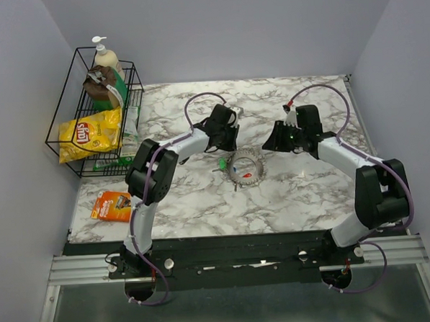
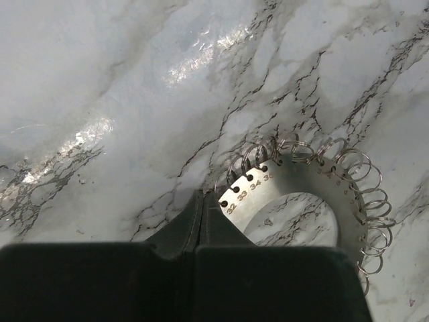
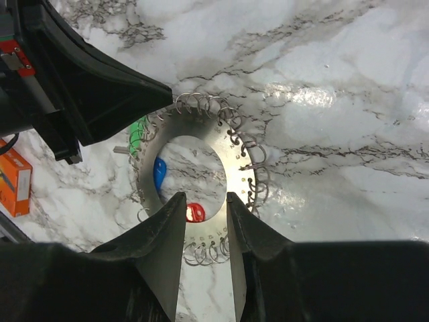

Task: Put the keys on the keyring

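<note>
The keyring (image 1: 246, 168) lies flat on the marble table, a silvery numbered disc fringed with small wire rings. It also shows in the right wrist view (image 3: 234, 144) and the left wrist view (image 2: 288, 181). A green key head (image 3: 137, 131) sticks out at its left rim, and blue (image 3: 159, 173) and red (image 3: 194, 212) key heads show through its central hole. My left gripper (image 2: 203, 196) is shut, its tips at the ring's rim by the hole marked 32. My right gripper (image 3: 204, 201) is open in the air to the right of the ring, with nothing between its fingers.
A black wire rack (image 1: 70, 150) at the back left holds a yellow chips bag (image 1: 91, 135) and bottles. An orange packet (image 1: 110, 206) lies at the front left. Grey walls close in the table on three sides.
</note>
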Tool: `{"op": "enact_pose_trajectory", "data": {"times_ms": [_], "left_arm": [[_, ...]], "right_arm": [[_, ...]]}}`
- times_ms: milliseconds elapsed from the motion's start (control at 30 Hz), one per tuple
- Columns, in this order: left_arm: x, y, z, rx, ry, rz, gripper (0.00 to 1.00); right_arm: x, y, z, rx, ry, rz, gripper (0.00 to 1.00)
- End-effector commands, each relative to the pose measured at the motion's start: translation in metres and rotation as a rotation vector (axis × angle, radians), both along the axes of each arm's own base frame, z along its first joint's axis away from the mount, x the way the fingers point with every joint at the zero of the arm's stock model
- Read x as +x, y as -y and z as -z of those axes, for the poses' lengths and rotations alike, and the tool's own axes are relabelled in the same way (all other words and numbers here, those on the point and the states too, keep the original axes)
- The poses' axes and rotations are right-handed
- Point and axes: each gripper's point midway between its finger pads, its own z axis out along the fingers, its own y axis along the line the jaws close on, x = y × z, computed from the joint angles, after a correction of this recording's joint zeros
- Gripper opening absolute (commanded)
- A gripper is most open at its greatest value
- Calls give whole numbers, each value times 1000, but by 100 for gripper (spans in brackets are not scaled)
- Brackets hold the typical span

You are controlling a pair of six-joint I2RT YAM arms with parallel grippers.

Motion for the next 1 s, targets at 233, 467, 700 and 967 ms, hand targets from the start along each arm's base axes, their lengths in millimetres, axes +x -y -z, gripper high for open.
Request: {"op": "enact_pose_trajectory", "data": {"times_ms": [233, 467, 700, 967], "left_arm": [[-11, -9, -95, -60, 154, 60, 0], [-25, -19, -130, -59, 209, 93, 0], [-41, -23, -152, -74, 248, 131, 0], [-61, -26, -137, -84, 224, 138, 0]], "right_arm": [[-1, -9, -58, 46, 141, -62, 40], [-8, -19, -94, 106, 215, -118, 41], [-20, -33, -122, 191, 285, -213, 49], [-33, -48, -126, 276, 344, -337, 76]]}}
